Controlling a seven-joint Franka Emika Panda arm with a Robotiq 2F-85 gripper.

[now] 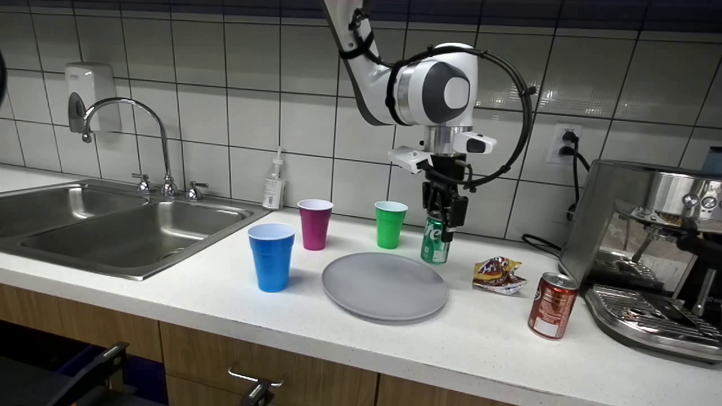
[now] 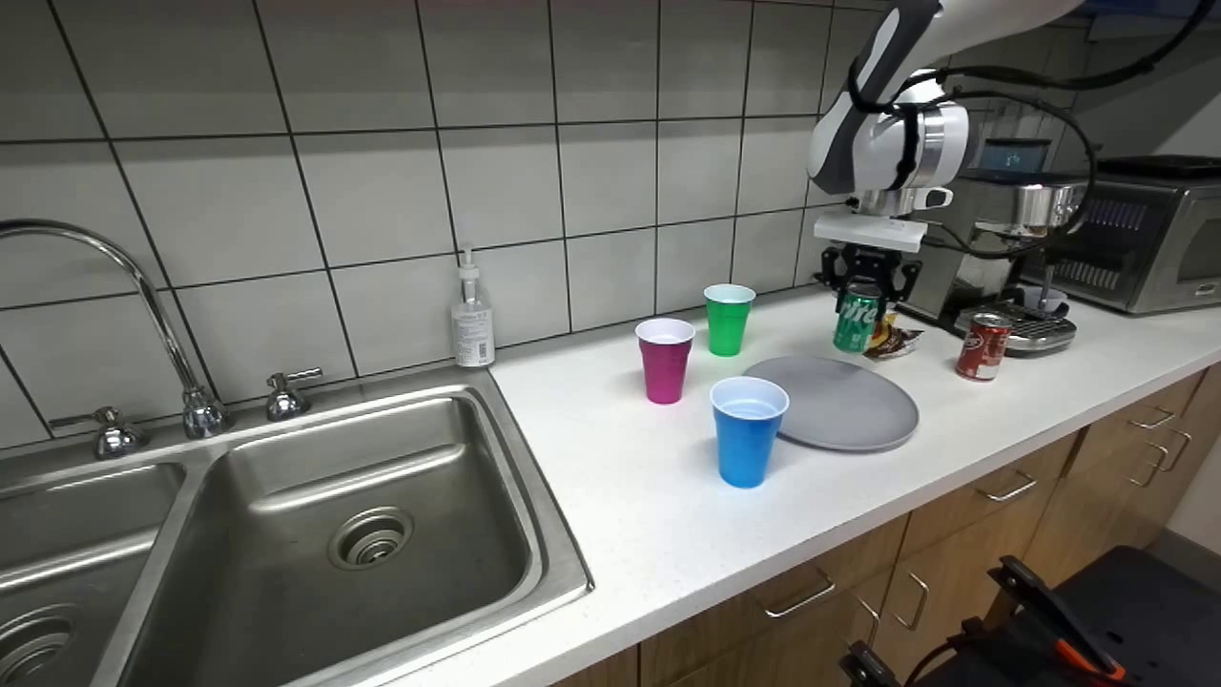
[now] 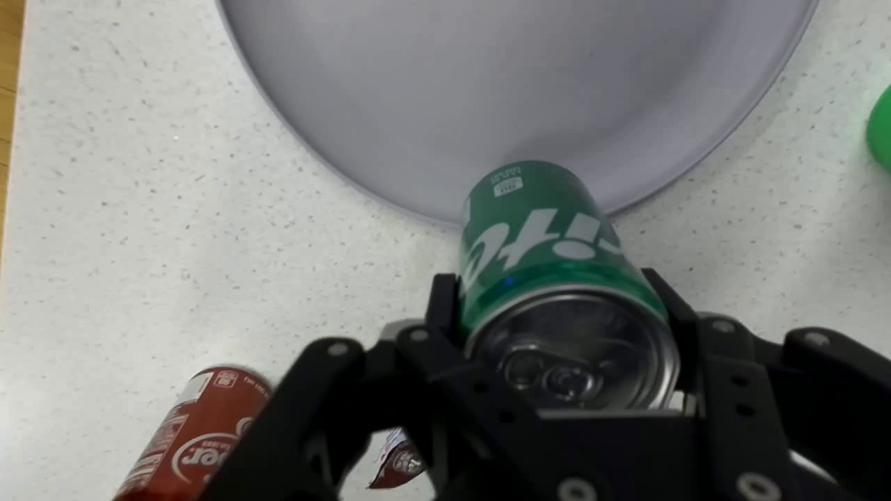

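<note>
My gripper (image 1: pixel 441 219) points down and is shut on a green soda can (image 1: pixel 434 243), with a black finger against each side near its top rim. The can also shows in an exterior view (image 2: pixel 856 324) and fills the middle of the wrist view (image 3: pixel 543 229), where its silver lid faces the camera. The can is upright beside the grey plate (image 1: pixel 383 285); in the wrist view its lower end overlaps the plate's rim (image 3: pixel 431 202). Its base is lifted off the counter. A crumpled snack bag (image 1: pixel 498 275) and a red soda can (image 1: pixel 553 307) stand near the gripper.
Green (image 1: pixel 390 225), magenta (image 1: pixel 315 225) and blue (image 1: pixel 272 259) cups stand around the plate. A coffee machine (image 1: pixel 648 237) is by the red can. A steel sink (image 2: pixel 563 544), faucet (image 1: pixel 161 135) and pump bottle (image 2: pixel 472 329) are at the opposite end. The tiled wall is close behind.
</note>
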